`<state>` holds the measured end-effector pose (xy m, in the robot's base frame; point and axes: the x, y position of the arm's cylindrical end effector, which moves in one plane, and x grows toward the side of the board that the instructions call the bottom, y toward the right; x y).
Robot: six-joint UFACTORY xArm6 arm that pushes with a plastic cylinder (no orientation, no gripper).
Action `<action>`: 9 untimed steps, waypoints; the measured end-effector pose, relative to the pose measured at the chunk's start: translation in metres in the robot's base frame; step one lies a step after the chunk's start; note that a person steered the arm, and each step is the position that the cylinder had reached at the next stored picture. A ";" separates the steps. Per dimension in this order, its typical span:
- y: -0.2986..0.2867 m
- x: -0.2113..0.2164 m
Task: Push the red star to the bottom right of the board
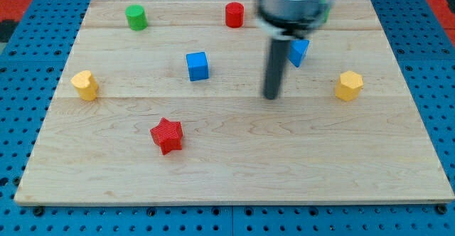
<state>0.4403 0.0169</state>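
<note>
Camera view is showing the rod's tip (pixel 271 97) resting on bare wood a little right of the board's middle, carrying nothing and touching no block; as a plain rod it is neither opening nor closing on anything. Just behind the rod, toward the upper right, a blue block (pixel 300 51) is sitting partly covered by it, so its shape is hard to read. A blue cube (pixel 197 65) is lying to the tip's upper left, well apart.

The red star (pixel 167 135) is sitting in the lower left part of the wooden board (pixel 234 183), well apart from the tip and far from the lower right corner. Judging from this, the push is not yet begun: the tip would need to get round to the star's left side, then drive it rightward and downward across open wood.

Further out, a yellow block (pixel 349 85) is standing at the right, another yellow block (pixel 84 84) at the left edge, a green cylinder (pixel 136 16) at upper left and a red cylinder (pixel 234 14) at upper centre. The arm's blurred body is hiding the upper right, where a sliver of green is peeking out, too little to identify.
</note>
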 end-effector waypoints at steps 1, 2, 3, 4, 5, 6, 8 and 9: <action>-0.113 0.016; -0.189 0.041; -0.123 0.099; -0.055 0.133; -0.013 0.139; -0.086 0.134; -0.064 0.090; 0.004 0.088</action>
<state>0.5283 0.0207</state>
